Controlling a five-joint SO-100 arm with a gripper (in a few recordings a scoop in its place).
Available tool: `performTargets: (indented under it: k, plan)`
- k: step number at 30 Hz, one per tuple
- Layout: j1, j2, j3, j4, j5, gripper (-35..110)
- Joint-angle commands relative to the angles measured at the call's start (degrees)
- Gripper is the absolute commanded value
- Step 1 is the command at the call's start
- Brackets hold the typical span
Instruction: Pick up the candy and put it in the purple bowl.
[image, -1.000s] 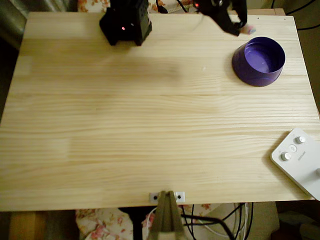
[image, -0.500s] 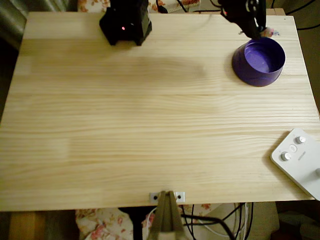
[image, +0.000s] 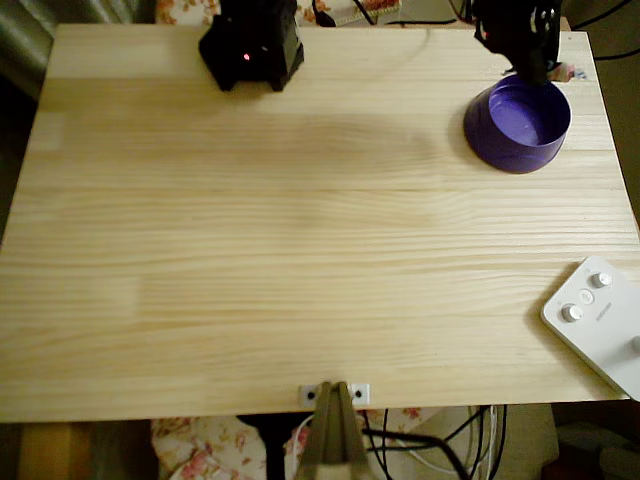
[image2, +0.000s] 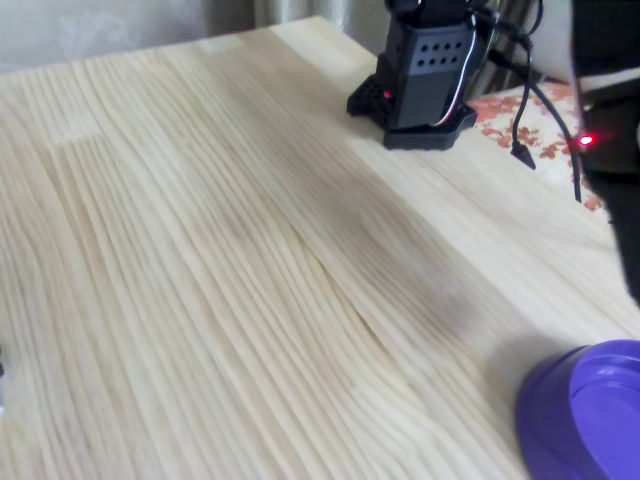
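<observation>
The purple bowl (image: 488, 132) stands at the far right of the wooden table in the overhead view, and its near wall (image2: 556, 418) fills the bottom right corner of the fixed view. My black gripper (image: 552, 70) hangs over the bowl's far rim, shut on the candy (image: 573, 72). The sweet shows as a small pinkish bit sticking out to the right of the fingertips, just beyond the rim. Inside, the bowl is a lighter purple with nothing lying in it.
The arm's black base (image: 252, 42) sits at the table's far edge, also seen as the base (image2: 425, 75) with cables beside it. A white box with knobs (image: 598, 322) lies at the near right corner. The table's right edge runs close to the bowl.
The gripper has carried the candy rightward along the far edge, from left of the bowl to above its far right rim.
</observation>
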Motion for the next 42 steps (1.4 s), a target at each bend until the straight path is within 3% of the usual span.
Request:
performTargets:
  k: [1,6,19,28,30,34,42]
  plan:
    - [-1.6,0.2,-7.9,1.0,-0.4,0]
    - [-2.1,-1.1,-8.8,0.7,-0.4,1]
    - [-2.0,-1.8,-8.7,1.2,0.8,19]
    - [-1.5,2.5,-4.7,0.9,1.2,19]
    - [-1.4,3.9,-3.7,0.9,1.3,19]
    - [-0.9,6.9,-1.3,1.1,2.0,1]
    - [1.9,10.8,1.0,4.0,4.3,0]
